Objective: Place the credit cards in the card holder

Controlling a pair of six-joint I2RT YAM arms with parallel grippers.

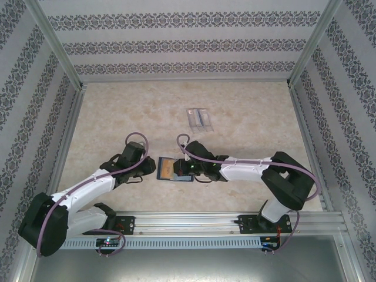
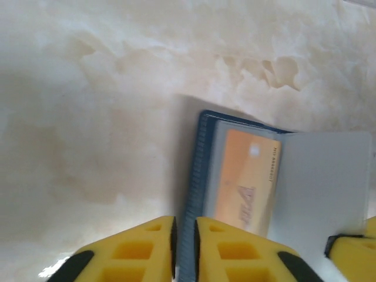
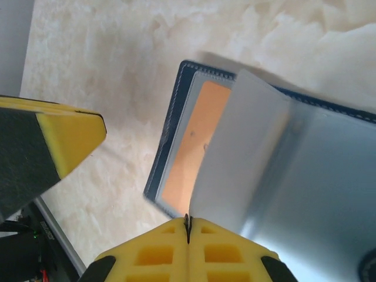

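A beige marbled table (image 1: 247, 117) is enclosed by walls (image 1: 176, 41) papered in patterned bands and framed by metal rails. The card holder (image 1: 170, 169) is laid open on the table, near the middle of the near edge, between the two grippers. Its navy cover is turned downward and its inner pockets face upward.

The left gripper (image 2: 185, 226) is set at the holder's left edge. Its yellow fingers (image 2: 141, 249) are drawn almost together, close by the navy rim of the cover, with a gap still between them.

The right gripper (image 3: 188, 222) is set at the holder's right side. Its jaws are pressed together on the corner of a clear leaf (image 3: 247, 153) of the holder, which is raised and curved above the page beneath.

An orange panel (image 2: 247, 182) bearing small print is seen behind a clear pocket; whether it is a card or lining cannot be told.

A clear plastic case (image 1: 198, 117) is placed farther toward the table's far edge, well apart from the holder.
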